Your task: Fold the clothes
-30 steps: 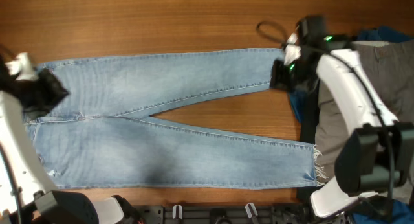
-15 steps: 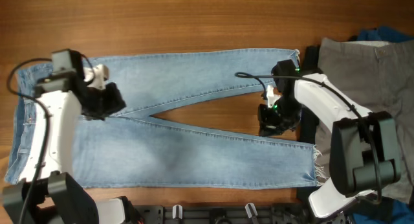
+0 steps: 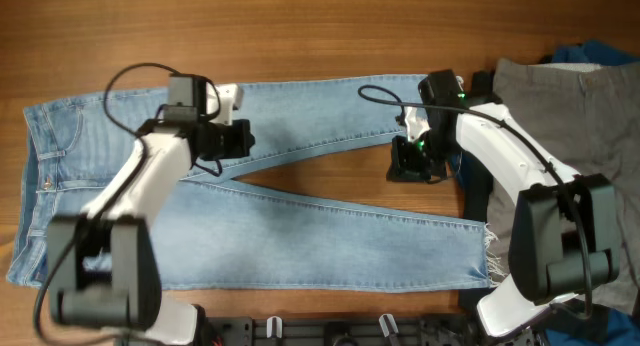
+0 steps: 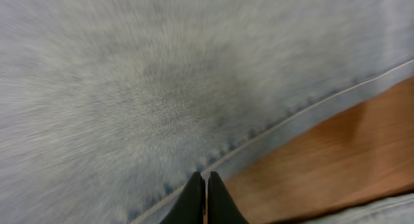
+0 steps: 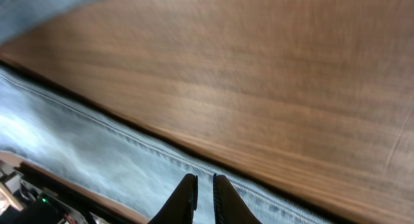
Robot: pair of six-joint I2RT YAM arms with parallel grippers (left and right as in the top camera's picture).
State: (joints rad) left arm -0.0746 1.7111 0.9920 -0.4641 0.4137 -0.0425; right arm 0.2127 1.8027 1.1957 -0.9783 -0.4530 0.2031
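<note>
The light-blue jeans (image 3: 300,241) lie flat on the wooden table, waist at the left and the two legs spread out to the right. My left gripper (image 3: 238,142) is shut and empty. It hovers over the inner seam of the upper leg (image 4: 162,107), near the crotch. My right gripper (image 3: 404,162) is over the bare wood between the legs, just below the upper leg's hem. Its fingers (image 5: 205,185) are almost together, hold nothing, and point at the lower leg's seam (image 5: 97,140).
A grey garment (image 3: 565,126) lies at the right edge, with a bright-blue garment (image 3: 590,52) behind it and black cloth (image 3: 478,191) beside it. Wooden table (image 3: 300,31) shows behind the jeans. A black rail runs along the front edge (image 3: 330,331).
My left gripper has moved right from the waistband to the crotch seam. My right gripper has left the upper leg's hem and sits between the legs. The waist now lies spread at the left.
</note>
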